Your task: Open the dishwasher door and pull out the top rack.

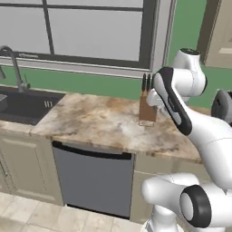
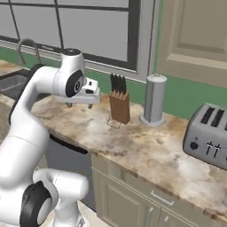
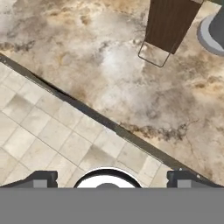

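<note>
The dishwasher door (image 1: 93, 183) is a dark grey panel under the counter, standing closed, with its black bar handle (image 1: 93, 152) along the top edge. A strip of the door (image 2: 66, 163) shows beside my arm in the right base view. The top rack is hidden behind the closed door. My gripper (image 2: 80, 105) hangs above the marble counter (image 1: 95, 120), pointing down, left of the knife block and well above the door. In the hand view the fingertips (image 3: 41, 178) sit far apart with nothing between them, so the gripper (image 3: 111, 179) is open.
A wooden knife block (image 1: 148, 108) (image 2: 119, 104) (image 3: 170, 24) stands on the counter close to the hand. A steel canister (image 2: 154, 99) and a toaster (image 2: 208, 135) are further right. The sink (image 1: 22, 106) with its faucet (image 1: 13, 63) lies left. Beige cabinets (image 1: 22, 163) flank the dishwasher.
</note>
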Robot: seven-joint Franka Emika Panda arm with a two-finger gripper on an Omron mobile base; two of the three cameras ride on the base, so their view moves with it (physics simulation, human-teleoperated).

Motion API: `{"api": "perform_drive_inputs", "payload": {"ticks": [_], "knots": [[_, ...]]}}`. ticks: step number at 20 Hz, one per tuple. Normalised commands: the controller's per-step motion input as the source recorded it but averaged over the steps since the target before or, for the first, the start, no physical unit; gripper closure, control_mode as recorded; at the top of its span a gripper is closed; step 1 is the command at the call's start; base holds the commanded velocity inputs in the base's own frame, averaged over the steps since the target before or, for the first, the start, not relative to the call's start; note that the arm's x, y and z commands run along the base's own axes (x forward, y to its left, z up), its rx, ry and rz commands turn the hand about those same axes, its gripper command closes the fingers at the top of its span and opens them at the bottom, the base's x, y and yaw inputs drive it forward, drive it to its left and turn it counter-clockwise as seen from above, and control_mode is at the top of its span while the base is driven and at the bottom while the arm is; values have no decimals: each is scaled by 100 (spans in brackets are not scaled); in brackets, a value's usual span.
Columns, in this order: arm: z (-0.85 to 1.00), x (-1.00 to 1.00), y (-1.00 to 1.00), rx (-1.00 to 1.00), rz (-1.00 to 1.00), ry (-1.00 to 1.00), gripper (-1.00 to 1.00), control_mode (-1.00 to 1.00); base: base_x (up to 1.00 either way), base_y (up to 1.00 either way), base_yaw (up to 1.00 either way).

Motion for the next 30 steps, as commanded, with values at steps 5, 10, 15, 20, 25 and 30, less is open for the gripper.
{"api": "perform_drive_inputs", "payload": {"ticks": [5, 10, 15, 20, 25, 30], "knots": [[0, 0, 0, 0, 0, 0, -100, 100, 2, -31, 58], [0, 0, 0, 0, 0, 0, -100, 100, 0, -31, 56], [0, 0, 0, 0, 0, 0, -100, 100, 0, -65, 46], [0, 0, 0, 0, 0, 0, -100, 100, 1, -88, 27], [0, 0, 0, 0, 0, 0, -100, 100, 4, -64, 20], [0, 0, 0, 0, 0, 0, -100, 100, 8, -11, 21]]}}
